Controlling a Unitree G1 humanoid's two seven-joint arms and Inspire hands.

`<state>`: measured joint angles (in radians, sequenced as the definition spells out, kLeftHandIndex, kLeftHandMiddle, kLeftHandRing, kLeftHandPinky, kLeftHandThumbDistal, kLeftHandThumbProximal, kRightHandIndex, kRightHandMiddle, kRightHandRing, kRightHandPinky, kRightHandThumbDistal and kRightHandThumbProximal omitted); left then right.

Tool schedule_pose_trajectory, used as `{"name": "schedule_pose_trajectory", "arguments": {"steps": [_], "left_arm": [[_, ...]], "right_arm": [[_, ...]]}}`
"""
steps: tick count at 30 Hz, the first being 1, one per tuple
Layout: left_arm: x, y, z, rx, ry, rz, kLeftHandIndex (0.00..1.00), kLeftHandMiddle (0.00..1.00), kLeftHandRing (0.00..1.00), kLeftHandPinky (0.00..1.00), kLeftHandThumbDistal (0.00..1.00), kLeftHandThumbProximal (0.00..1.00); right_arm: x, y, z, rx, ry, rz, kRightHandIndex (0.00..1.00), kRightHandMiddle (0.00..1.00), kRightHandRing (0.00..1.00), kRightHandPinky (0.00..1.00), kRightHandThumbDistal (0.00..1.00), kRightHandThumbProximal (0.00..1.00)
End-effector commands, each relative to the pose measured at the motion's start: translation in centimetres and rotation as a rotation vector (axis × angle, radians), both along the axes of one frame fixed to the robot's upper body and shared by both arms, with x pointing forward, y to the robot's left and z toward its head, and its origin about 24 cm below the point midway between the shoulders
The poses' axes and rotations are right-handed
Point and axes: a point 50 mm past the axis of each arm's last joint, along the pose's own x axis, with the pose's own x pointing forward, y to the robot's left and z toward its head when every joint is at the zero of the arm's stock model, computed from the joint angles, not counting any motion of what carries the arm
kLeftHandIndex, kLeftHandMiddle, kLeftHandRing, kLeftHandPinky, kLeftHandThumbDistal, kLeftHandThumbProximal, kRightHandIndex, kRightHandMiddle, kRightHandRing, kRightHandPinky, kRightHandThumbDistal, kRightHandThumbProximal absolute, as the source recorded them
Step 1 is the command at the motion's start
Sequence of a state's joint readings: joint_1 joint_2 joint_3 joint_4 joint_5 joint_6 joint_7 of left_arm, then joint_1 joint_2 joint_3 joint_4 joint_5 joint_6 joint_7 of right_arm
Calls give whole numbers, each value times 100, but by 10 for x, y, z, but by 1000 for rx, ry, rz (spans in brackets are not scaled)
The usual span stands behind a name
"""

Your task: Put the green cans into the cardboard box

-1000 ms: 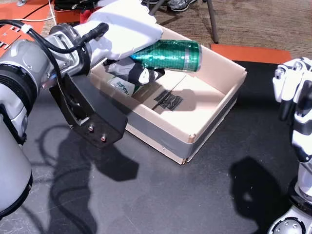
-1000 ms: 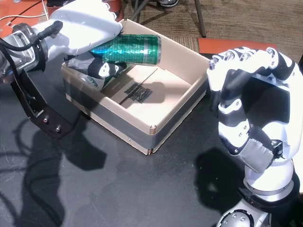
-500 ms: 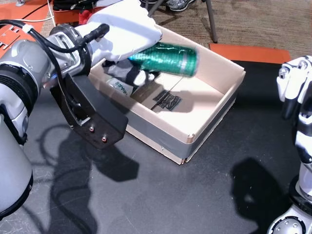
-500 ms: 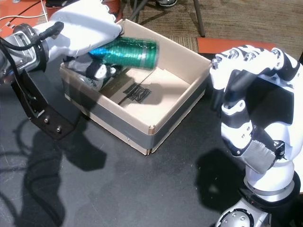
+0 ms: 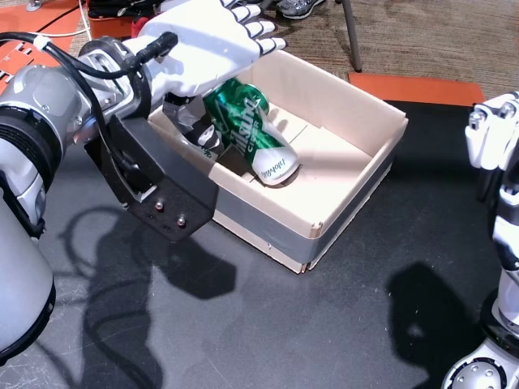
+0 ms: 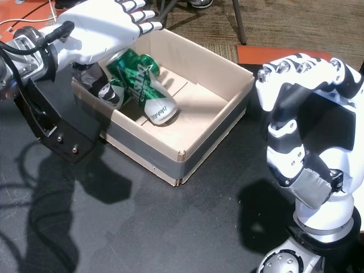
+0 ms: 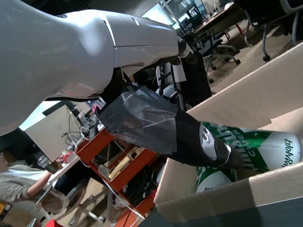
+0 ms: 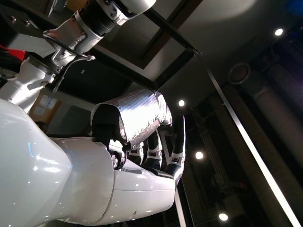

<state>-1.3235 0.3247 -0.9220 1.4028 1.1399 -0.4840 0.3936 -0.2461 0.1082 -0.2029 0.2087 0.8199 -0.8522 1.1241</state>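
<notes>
Green cans lie inside the cardboard box point(image 5: 357, 182) in both head views: one green can point(image 5: 250, 134) rests tilted against the box's left wall, its pale end pointing toward the box floor, and a second can point(image 5: 197, 134) shows only partly beneath it, tucked into the same corner. The left wrist view shows the upper can point(image 7: 255, 149) lying on its side behind the near box wall point(image 7: 227, 196), with the thumb's dark tip right against it.

Above that corner, the left hand point(image 5: 207, 40) is spread flat with its fingers point(image 5: 258, 28) extended over the box's far rim, grasping nothing. The right hand point(image 6: 304, 125) hovers off to the box's right over the black table point(image 5: 324, 324), fingers loosely curled around nothing; in the right wrist view the hand point(image 8: 142, 137) appears against a dark ceiling with lights.
</notes>
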Motion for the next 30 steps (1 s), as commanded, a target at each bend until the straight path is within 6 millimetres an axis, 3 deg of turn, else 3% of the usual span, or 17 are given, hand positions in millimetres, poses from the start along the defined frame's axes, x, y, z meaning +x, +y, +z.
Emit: {"name": "schedule_pose_trajectory", "arguments": {"steps": [1, 4, 9, 11, 12, 14, 16, 19, 21, 23, 26, 27, 30], "left_arm": [[1, 4, 2, 1, -3, 11, 100, 100, 100, 100, 100, 55], [1, 4, 2, 8, -9, 13, 100, 100, 100, 100, 100, 54], [-1, 10, 11, -104, -38, -29, 100, 100, 100, 100, 100, 61], [-3, 13, 16, -165, -45, -60, 100, 100, 100, 100, 100, 66], [-4, 15, 18, -203, -47, -76, 100, 100, 100, 100, 100, 64], [-10, 21, 22, -350, -69, -154, 100, 100, 100, 100, 100, 62], [-18, 27, 24, -503, -69, -217, 100, 100, 100, 100, 100, 61], [-28, 38, 26, -687, -50, -287, 100, 100, 100, 100, 100, 57], [-36, 46, 26, -775, -66, -341, 100, 100, 100, 100, 100, 59], [-51, 62, 19, -884, -89, -407, 97, 100, 100, 100, 100, 57], [-67, 79, 8, -1008, -99, -442, 99, 100, 100, 100, 100, 52], [-71, 82, 5, -1050, -96, -444, 99, 100, 100, 100, 100, 51], [-85, 95, -11, -1186, -110, -436, 96, 100, 100, 100, 100, 61]], "right_arm": [[1, 4, -1, 25, 2, 14, 0, 15, 29, 11, 45, 0], [0, 4, -3, 17, 21, 27, 3, 19, 32, 15, 43, 0], [1, 2, -1, 20, -3, -13, 0, 16, 28, 12, 51, 0], [3, 4, 0, 49, -31, -8, 0, 15, 29, 17, 52, 0], [3, 5, 1, 56, -34, -12, 0, 14, 27, 13, 53, 0], [5, 5, 1, 40, -33, -9, 0, 14, 27, 10, 50, 0], [7, 5, 1, 43, -46, 7, 0, 13, 26, 13, 56, 0], [7, 3, -1, 29, -29, 17, 0, 12, 24, 7, 57, 0], [7, 3, -2, 32, -25, 25, 0, 13, 25, 6, 54, 0], [8, 1, -3, 28, -29, 35, 0, 14, 26, 5, 58, 0], [8, -4, -4, -40, -2, 50, 0, 15, 27, 2, 55, 0], [8, -4, -3, -36, -15, 52, 0, 16, 28, 6, 60, 0], [8, -5, -4, -8, -11, 53, 0, 15, 26, 0, 59, 0]]}}
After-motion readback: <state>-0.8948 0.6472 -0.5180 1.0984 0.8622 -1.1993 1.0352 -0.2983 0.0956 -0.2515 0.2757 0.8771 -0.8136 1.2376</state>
